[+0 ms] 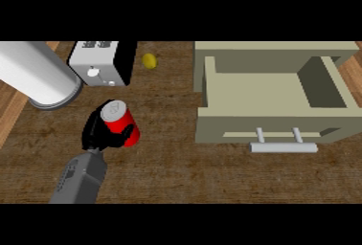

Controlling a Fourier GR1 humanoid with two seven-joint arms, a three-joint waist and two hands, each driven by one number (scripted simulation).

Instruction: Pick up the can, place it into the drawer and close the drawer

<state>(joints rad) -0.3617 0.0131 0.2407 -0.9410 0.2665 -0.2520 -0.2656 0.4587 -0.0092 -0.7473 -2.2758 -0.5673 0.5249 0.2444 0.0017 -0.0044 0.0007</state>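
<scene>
The robot hand [99, 131] wraps the can [120, 122] on the desk [212, 172]. Behind it stands a toaster [102, 62], a cylinder [39, 74] behind-left, a lemon [149, 61] behind-right. The open drawer [272, 93] lies well to its right.

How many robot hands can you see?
1: the left hand, left of the open drawer, curled around the red can. The other hand is out of view.

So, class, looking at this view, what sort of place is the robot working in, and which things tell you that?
Most likely a kitchen counter. A white toaster stands at the back of the dark worktop, an open drawer sits to the right, and the left hand curls round a red can.
</scene>
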